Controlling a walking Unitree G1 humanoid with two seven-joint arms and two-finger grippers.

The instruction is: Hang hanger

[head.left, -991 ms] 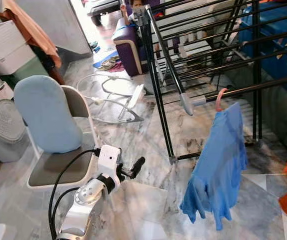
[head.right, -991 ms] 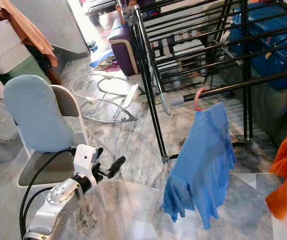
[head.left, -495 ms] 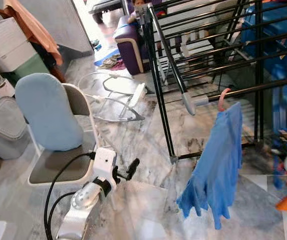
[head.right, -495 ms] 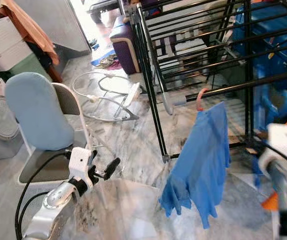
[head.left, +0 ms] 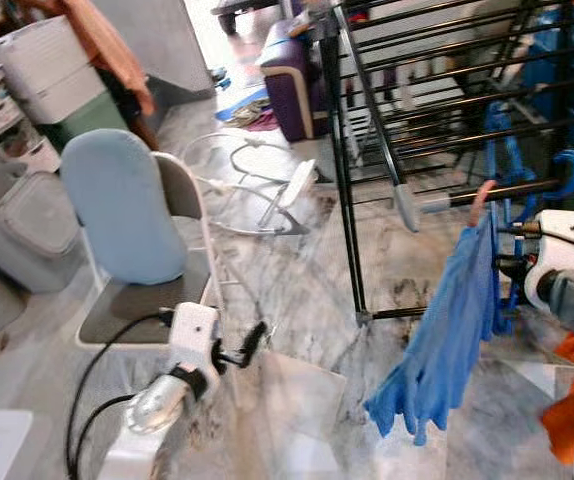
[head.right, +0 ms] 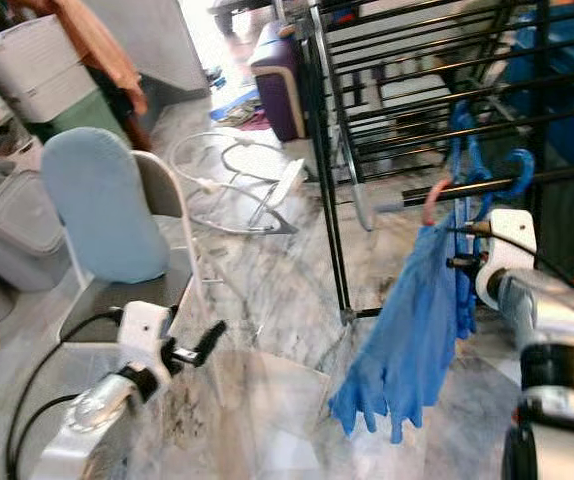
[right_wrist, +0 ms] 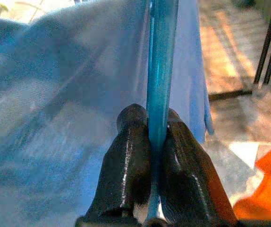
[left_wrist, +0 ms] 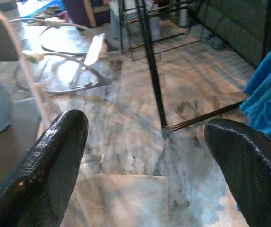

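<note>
Right gripper raised, fingers clamped, seemingly tight; left gripper low, fingers spread.

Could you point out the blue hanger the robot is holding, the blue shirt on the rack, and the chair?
blue hanger (head.right: 520, 163), right eye view, on its hook.
blue shirt (head.left: 449, 335), left eye view, middle of the hanging cloth.
chair (head.left: 119, 205), left eye view, on its padded backrest.

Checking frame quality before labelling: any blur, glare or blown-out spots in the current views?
Left eye view: doorway at top overexposed; right gripper and blue hanger slightly motion-smeared. Right eye view: same washout, soft overall. Left wrist view: fingers blurred up close, marble floor sharper, with glare patches. Right wrist view: blue cloth out of focus; hanger clamped between fingers, glossy highlights.
</note>
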